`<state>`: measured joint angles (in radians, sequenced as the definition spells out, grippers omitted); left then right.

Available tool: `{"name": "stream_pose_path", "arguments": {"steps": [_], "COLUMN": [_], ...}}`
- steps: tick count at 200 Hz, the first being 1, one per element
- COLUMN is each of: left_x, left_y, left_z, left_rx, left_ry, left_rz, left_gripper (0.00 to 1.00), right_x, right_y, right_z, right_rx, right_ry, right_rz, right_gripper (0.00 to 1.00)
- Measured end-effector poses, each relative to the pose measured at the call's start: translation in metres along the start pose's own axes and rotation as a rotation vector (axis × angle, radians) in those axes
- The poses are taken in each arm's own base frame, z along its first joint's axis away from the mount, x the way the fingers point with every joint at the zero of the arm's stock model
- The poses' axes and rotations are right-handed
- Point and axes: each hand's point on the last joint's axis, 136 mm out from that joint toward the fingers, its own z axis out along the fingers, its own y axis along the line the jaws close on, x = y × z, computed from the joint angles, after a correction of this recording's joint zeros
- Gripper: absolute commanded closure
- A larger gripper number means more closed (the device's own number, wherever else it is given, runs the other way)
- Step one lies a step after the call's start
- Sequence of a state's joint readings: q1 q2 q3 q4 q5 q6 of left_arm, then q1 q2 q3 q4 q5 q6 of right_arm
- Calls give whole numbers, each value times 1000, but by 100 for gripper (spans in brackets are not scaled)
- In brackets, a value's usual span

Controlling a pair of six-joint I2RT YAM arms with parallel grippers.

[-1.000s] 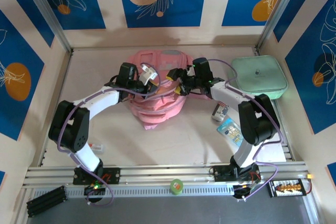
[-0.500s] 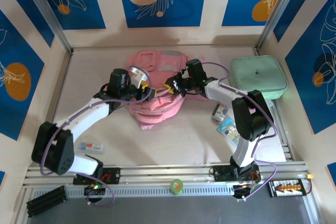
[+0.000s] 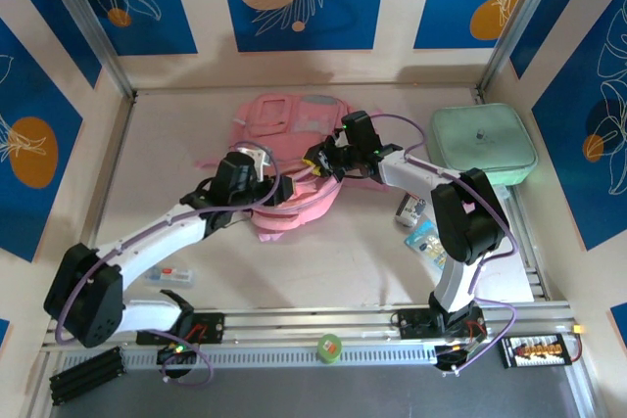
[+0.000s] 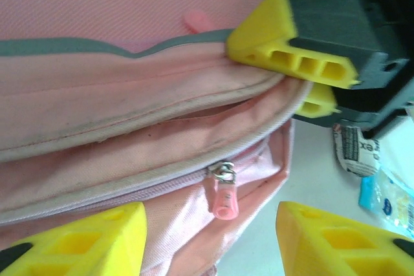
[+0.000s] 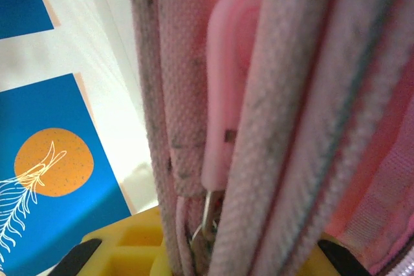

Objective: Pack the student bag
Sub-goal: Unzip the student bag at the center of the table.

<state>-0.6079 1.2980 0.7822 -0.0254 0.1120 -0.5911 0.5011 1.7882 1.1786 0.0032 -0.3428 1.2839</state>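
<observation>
The student bag is a soft pink backpack lying on the table at the back centre. My left gripper is at its near left side. In the left wrist view this gripper stands open, with the bag's pink zip pull hanging free between its fingers. My right gripper is shut on the bag's right rim. Its yellow fingers clamp the grey-edged seam. In the right wrist view the right gripper pinches folds of the bag beside a second pink zip pull.
A mint-green zip case sits at the back right. Two small packets lie right of the bag, next to the right arm. A small flat item lies near the left arm's base, and a green tape roll sits on the front rail.
My left gripper has opened and drawn back from the top of the bag to its near left side. My right gripper has closed on the bag's rim and shifted slightly left.
</observation>
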Motion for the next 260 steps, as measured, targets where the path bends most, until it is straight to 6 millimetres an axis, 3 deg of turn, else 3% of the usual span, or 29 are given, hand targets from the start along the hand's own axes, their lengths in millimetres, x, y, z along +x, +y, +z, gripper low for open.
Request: {"name": "stream_pose_path", "arguments": {"steps": [50, 164, 205, 260], "left_x": [18, 24, 22, 20], "left_y": [4, 5, -6, -7], "left_z": [25, 14, 12, 23], "left_rx": [-85, -257, -254, -270], "left_ry": [65, 52, 40, 50], "left_rz": [-36, 31, 49, 55], "left_gripper": [52, 61, 66, 68], "right_x": [1, 1, 1, 1], "right_y": [0, 0, 0, 0], "right_z": [2, 2, 2, 2], "right_rx": [5, 7, 7, 7], "right_ry": [-6, -11, -11, -11], "right_rz": [-4, -6, -6, -6], "right_gripper": [82, 82, 82, 82]}}
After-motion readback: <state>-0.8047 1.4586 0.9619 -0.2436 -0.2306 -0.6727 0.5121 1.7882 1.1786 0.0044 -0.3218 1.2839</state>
